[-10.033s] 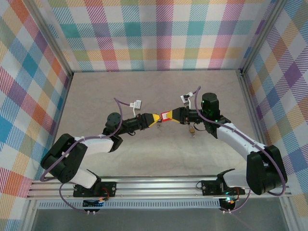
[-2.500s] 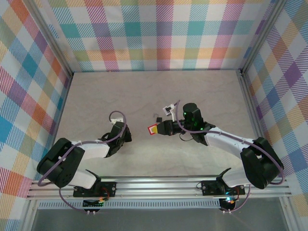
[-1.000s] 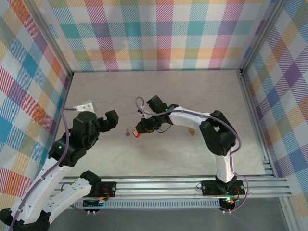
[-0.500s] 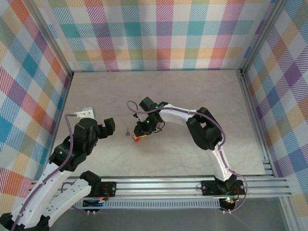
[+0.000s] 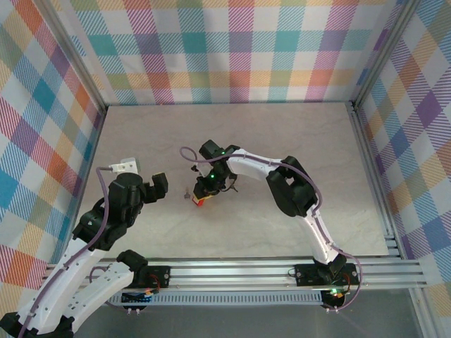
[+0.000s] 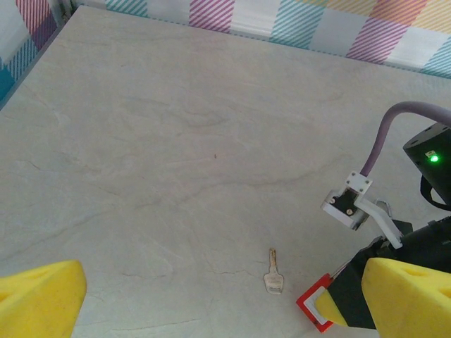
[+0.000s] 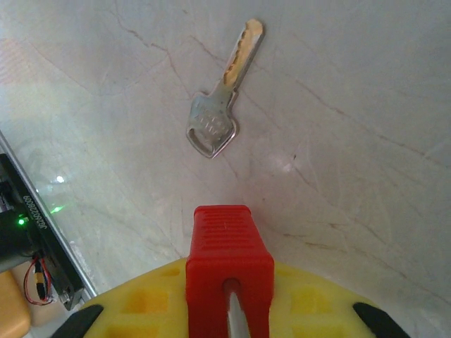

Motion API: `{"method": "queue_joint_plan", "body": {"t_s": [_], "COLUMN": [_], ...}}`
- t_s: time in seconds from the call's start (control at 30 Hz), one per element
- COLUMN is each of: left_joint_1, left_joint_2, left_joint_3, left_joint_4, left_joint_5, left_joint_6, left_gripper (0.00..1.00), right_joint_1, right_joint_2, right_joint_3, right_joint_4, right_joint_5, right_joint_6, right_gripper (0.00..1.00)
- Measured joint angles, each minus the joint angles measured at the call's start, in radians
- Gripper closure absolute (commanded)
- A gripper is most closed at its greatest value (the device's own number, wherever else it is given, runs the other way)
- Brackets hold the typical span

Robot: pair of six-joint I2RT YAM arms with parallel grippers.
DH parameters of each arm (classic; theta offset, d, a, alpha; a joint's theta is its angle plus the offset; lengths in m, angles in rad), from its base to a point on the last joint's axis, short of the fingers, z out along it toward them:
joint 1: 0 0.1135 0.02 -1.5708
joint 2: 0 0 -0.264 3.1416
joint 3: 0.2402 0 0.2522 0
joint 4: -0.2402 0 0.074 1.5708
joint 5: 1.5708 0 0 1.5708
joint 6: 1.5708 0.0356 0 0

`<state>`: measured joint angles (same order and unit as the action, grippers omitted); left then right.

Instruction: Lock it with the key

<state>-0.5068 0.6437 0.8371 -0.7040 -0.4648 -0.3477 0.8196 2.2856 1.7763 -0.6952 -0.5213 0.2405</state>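
Observation:
A small silver key (image 5: 186, 191) lies flat on the pale table, left of centre. My right gripper (image 5: 205, 194) is shut on a red padlock (image 5: 200, 202) and holds it low, just right of the key. The right wrist view has the padlock (image 7: 229, 257) clamped between my yellow pads (image 7: 148, 303), its end facing the key (image 7: 220, 105) with a gap between them. My left gripper (image 5: 151, 189) hangs open above the table, left of the key. From the left wrist, the key (image 6: 274, 277) lies between the wide yellow fingers (image 6: 39, 299), with the padlock (image 6: 313, 311) at lower right.
Checked cloth walls (image 5: 239, 49) close in the table on three sides. The aluminium rail (image 5: 232, 274) with both arm bases runs along the near edge. The right arm's links (image 5: 282, 176) stretch across the table's middle.
The right gripper has carried the red padlock a little left and toward the key. The left arm has swung to the left and its jaws have opened wide.

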Motion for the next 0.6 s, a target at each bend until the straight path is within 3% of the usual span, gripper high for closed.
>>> {"method": "queue_joint_plan", "body": {"t_s": [0.6], "left_joint_1": [0.013], "left_joint_2": [0.000], "left_joint_3": [-0.010], "left_joint_4": [0.001], "left_joint_5": [0.003], "left_joint_6": [0.001], "left_gripper": [0.00], "right_joint_1": [0.023], "right_joint_2": [0.061], "right_joint_3": [0.133], "right_joint_4": [-0.145], "right_joint_5": [0.115], "right_joint_6": [-0.086], "right_gripper": [0.52]}}
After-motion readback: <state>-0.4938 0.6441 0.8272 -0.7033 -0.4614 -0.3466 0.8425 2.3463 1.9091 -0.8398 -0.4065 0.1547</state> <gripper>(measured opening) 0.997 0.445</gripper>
